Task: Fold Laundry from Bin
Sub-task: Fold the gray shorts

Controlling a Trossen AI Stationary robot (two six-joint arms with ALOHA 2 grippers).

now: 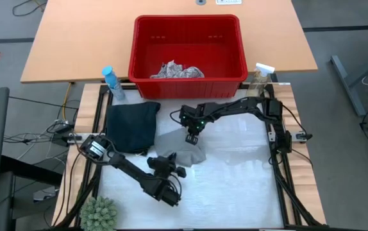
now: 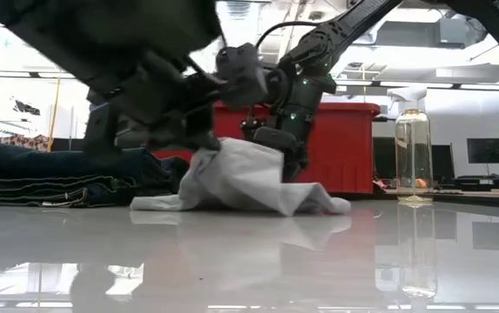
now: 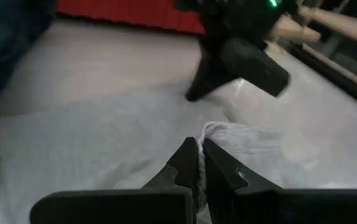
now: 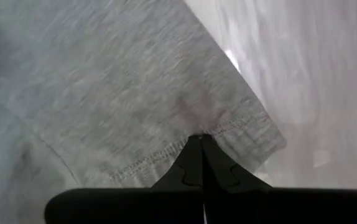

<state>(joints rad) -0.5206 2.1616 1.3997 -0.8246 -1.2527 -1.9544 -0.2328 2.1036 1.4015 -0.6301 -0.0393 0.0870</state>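
Left hand (image 1: 169, 160): lower centre of the high view, at the near edge of the grey cloth; its fingers (image 3: 188, 163) are pressed together with a fold of the cloth pinched between them, as the left wrist view shows.
Right hand (image 1: 191, 136): centre of the high view, pointing down at the far edge of the same cloth; in the right wrist view its fingers (image 4: 201, 163) meet on the stitched hem, clenched on the fabric.
Grey cloth (image 1: 183, 148): centre of the high view, lying on the tabletop between the two hands; in the low view (image 2: 249, 178) it rises as a pale, crumpled mound, lifted at the top where the left hand holds it.
Dark trousers (image 1: 131, 126): left of centre in the high view, folded into a stack on the tabletop just beside the cloth; at the left edge of the low view.
Bin (image 1: 234, 48): red, upper centre of the high view, on the wooden surface beyond the white tabletop (image 1: 235, 186).
Leaf-print cloth (image 1: 177, 71): bunched at the near wall inside the bin; the print is probably grey, though it is small here.
Blue spray bottle (image 1: 113, 83): just left of the bin's near corner.
Clear spray bottle (image 1: 260, 79): just right of the bin's near corner; upright at the right of the low view.
Green plant (image 1: 99, 213): lower left corner of the tabletop.
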